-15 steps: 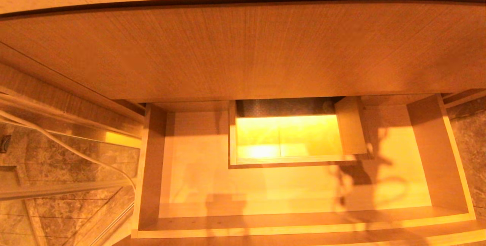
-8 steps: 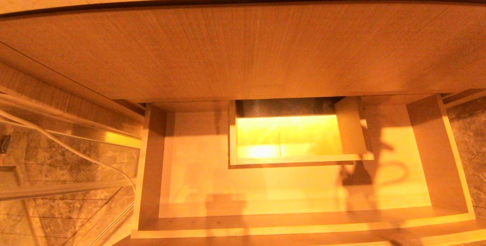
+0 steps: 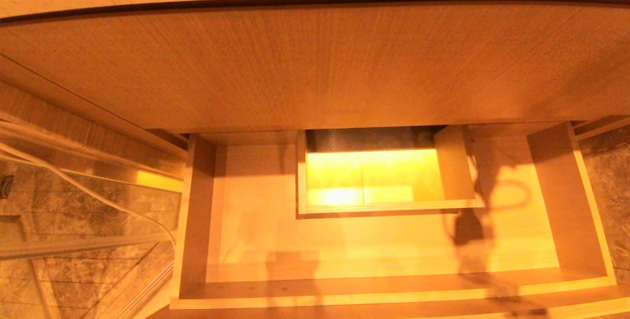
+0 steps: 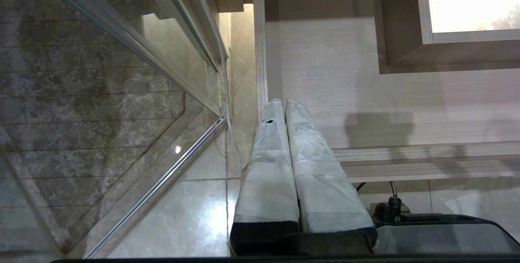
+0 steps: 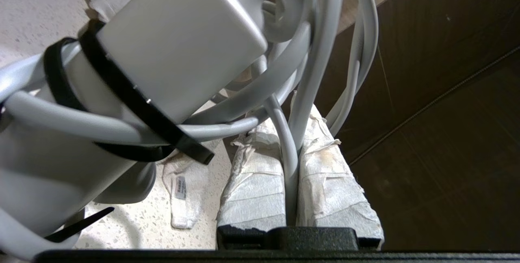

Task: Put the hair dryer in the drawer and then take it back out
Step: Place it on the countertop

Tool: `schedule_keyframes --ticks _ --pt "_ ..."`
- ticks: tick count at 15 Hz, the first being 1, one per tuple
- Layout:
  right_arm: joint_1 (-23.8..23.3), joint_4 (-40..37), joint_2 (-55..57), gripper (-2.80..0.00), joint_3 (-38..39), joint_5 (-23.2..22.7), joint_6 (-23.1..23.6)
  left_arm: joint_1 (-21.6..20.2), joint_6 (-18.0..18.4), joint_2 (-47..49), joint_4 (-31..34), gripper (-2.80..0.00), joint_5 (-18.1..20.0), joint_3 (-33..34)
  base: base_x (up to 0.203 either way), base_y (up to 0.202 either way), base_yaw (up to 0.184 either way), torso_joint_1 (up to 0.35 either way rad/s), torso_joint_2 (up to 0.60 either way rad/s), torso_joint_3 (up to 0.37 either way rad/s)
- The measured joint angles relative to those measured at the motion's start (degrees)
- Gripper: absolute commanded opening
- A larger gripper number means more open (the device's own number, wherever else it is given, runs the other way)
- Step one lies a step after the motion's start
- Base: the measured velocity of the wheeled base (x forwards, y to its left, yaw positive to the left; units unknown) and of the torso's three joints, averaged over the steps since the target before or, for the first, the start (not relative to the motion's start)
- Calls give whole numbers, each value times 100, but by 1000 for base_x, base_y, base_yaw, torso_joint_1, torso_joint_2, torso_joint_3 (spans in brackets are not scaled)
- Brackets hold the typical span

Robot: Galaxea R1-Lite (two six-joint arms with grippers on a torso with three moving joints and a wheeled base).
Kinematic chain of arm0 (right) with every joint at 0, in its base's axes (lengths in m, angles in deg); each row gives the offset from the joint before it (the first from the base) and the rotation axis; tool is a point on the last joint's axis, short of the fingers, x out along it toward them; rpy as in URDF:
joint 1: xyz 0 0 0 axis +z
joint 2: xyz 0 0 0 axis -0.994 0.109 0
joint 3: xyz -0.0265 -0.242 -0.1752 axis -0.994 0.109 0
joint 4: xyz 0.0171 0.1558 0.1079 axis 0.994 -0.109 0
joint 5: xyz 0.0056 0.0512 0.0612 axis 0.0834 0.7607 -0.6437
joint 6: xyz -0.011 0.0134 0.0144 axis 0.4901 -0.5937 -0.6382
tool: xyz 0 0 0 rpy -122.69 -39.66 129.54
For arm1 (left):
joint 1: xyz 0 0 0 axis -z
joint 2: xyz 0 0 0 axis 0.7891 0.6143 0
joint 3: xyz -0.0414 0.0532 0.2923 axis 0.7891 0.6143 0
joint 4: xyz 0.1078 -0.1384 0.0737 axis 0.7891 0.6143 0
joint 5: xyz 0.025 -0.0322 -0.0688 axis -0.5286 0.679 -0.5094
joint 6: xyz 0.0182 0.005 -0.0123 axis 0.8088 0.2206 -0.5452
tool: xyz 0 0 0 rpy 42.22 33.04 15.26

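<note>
My right pincer [image 5: 290, 133] clenches the hair dryer [image 5: 134, 76] by its cord above the countertop [image 5: 36, 19]; next, lower it into the open, bare drawer [image 3: 393, 250]. Left pincer [image 4: 284, 104] idles, closed.

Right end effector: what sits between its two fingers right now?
In the right wrist view, a strand of the hair dryer's white cord runs between the right end effector's taped fingers.

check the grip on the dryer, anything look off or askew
Yes. The right gripper pinches only a loop of the white cord, not the hair dryer body, which dangles tilted over the speckled counter.
</note>
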Motion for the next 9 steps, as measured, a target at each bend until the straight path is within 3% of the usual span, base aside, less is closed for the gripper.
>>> schedule_keyframes --ticks 5,6,7,9 --pt "6 -20 325 -280 0 218 132 0 1 0 0 -280 -3 0 0 0 0 0 0 0" --pt "6 -33 376 -186 0 219 137 0 2 0 0 -280 -2 0 0 0 0 0 0 0" --pt "6 -63 419 0 0 213 147 0 2 0 0 -280 -2 0 0 0 0 0 0 0" --pt "9 -116 513 0 20 205 252 0 1 0 0 -280 -3 0 0 0 0 0 0 0"
